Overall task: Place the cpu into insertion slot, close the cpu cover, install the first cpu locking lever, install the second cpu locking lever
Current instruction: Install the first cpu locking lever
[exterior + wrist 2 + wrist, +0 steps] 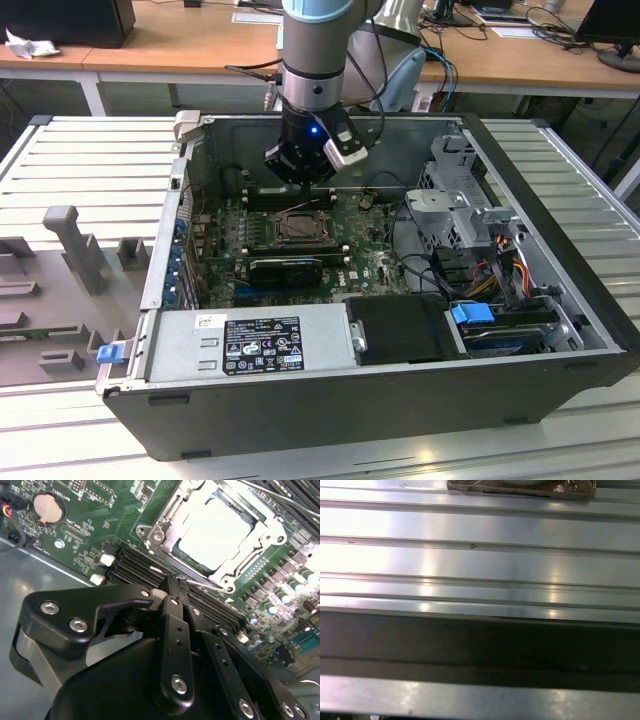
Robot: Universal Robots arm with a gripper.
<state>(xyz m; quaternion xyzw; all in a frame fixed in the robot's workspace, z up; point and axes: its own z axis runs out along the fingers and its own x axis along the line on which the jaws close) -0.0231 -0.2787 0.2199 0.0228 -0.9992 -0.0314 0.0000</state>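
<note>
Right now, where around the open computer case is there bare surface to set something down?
The ribbed metal tabletop on the exterior view's left, behind the grey foam tray, is bare, as is the strip at far right. Inside, the pincer crowds the insertion slot.

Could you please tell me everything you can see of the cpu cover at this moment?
The cpu cover is a thin, silvery metal frame with a square window. In the second wrist view it lies flat, closed down over the insertion slot, and the pale cpu shows through the window. A thin wire lever runs along the edge nearest the gripper. The gripper's tips sit close by over the black memory slots, not touching the cover. In the exterior view the cover appears as a dark square on the green board.
</note>
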